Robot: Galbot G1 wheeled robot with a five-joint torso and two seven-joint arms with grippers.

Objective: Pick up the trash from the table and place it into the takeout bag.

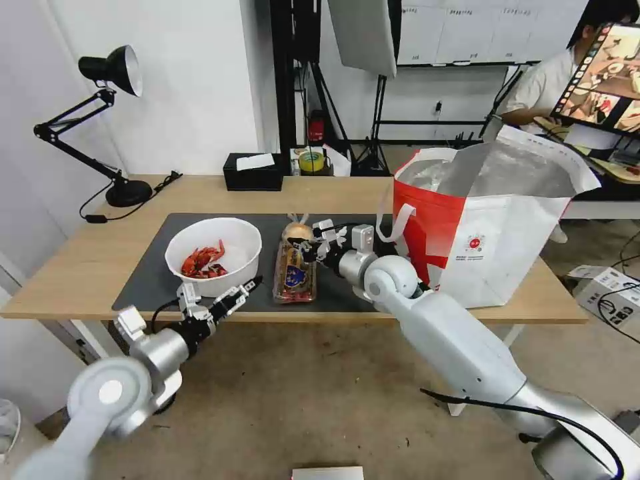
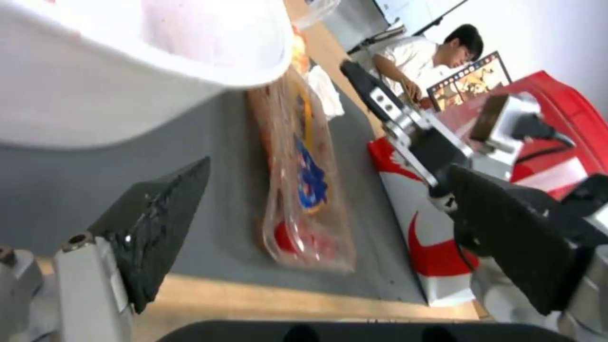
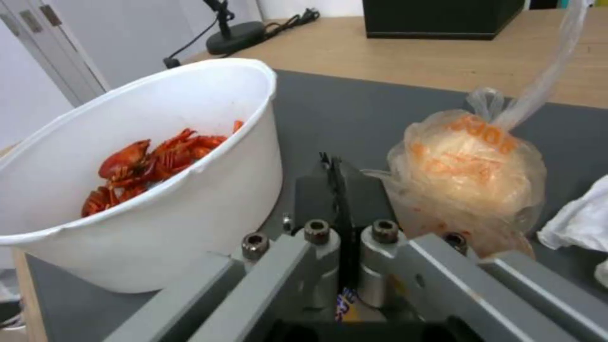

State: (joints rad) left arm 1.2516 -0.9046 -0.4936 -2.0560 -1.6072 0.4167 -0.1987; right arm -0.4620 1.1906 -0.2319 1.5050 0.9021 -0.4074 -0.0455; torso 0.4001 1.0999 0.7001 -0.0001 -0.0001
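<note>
The white bowl (image 1: 213, 257) holding red crayfish shells (image 1: 203, 262) sits on the dark mat (image 1: 150, 280) of the table (image 1: 80, 267). To its right lies a clear plastic tray (image 1: 295, 279), with the bagged bun (image 1: 298, 231) at its far end and a white tissue (image 3: 579, 223) beside that. My right gripper (image 1: 298, 245) hovers over the tray's far end, close to the bun; its fingers (image 3: 336, 185) are pressed together with nothing visible between them. At the table's front edge, just under the bowl, my left gripper (image 1: 225, 295) is open. The takeout bag (image 1: 497, 233) stands open at the right.
A black desk lamp (image 1: 113, 133) stands at the far left corner, and a black tissue box (image 1: 253, 172) sits along the far edge. A cardboard box (image 1: 610, 293) lies on the floor to the right.
</note>
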